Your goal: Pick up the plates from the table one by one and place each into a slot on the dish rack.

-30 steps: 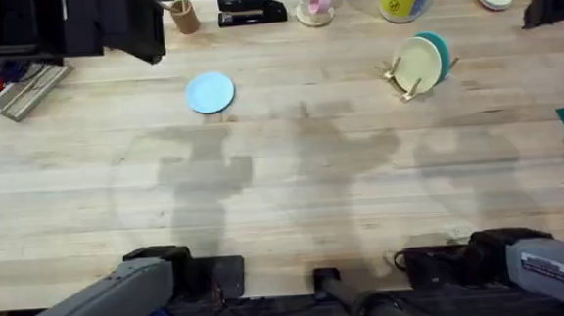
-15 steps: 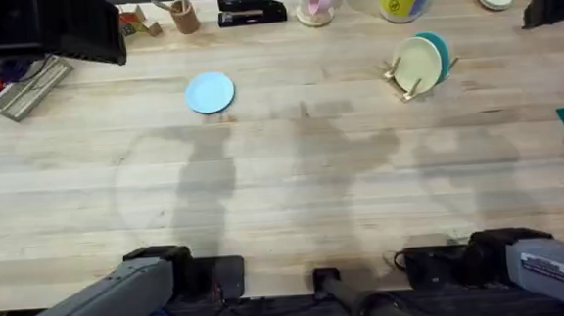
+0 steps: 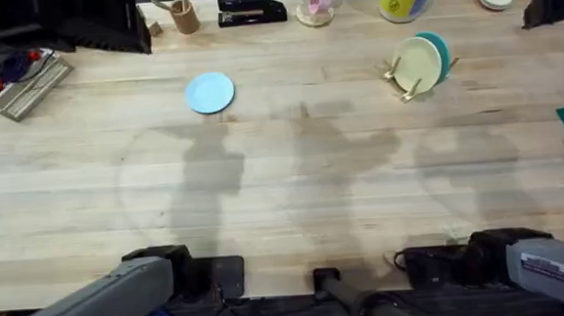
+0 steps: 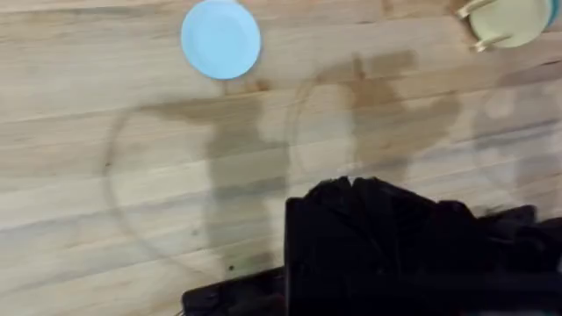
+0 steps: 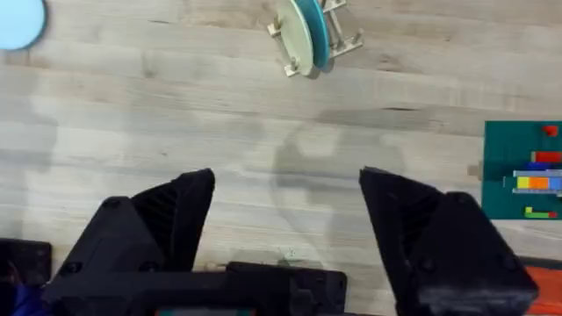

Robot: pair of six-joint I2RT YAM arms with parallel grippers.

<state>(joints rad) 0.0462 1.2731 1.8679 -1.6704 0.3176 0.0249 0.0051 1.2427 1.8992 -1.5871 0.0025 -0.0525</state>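
1. The light blue plate (image 3: 209, 92) lies flat on the wooden surface (image 3: 294, 196), well apart from the dish rack (image 3: 416, 69), which already holds a pale yellow plate (image 3: 418, 64) and a teal plate (image 3: 438, 50).
2. Both arms sit at their bases; the right pincer (image 5: 285, 237) is spread apart, and the left pincer is shut.
3. Judged step: starting on the last plate; the next move calls for a reach to the blue plate's rim.

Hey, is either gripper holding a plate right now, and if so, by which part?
The right gripper is open and holds nothing. The blue plate lies untouched on the table. The left gripper is shut and holds no plate.
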